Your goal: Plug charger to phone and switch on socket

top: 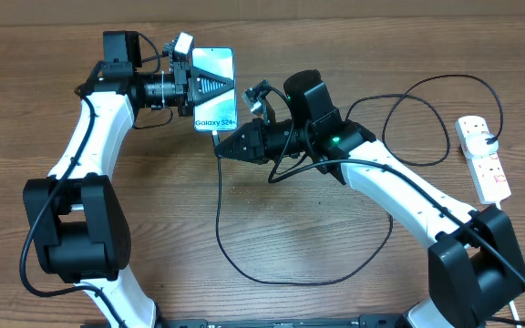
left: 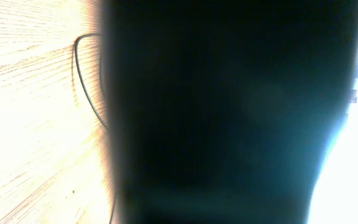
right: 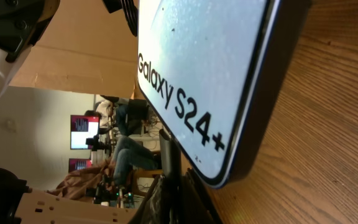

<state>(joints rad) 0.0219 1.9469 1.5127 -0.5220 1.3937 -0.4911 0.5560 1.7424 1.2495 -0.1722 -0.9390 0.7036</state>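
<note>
Teal phone (top: pixel 215 59) clamped in left end effector (top: pixel 222 87) (right end effector (top: pixel 221 147) pinches the charger (top: pixel 219 200)).

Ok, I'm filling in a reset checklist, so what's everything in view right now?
phone: one, teal screen with a white band, far middle of the table, under the left gripper
charger: one, thin black cable, looping from the phone's near edge across to the socket
socket: one, white strip with red-marked switches, right side of the table
table: one, brown wood
left gripper: one, black, shut on the phone
right gripper: one, black, shut on the charger's tip at the phone's near edge
</note>
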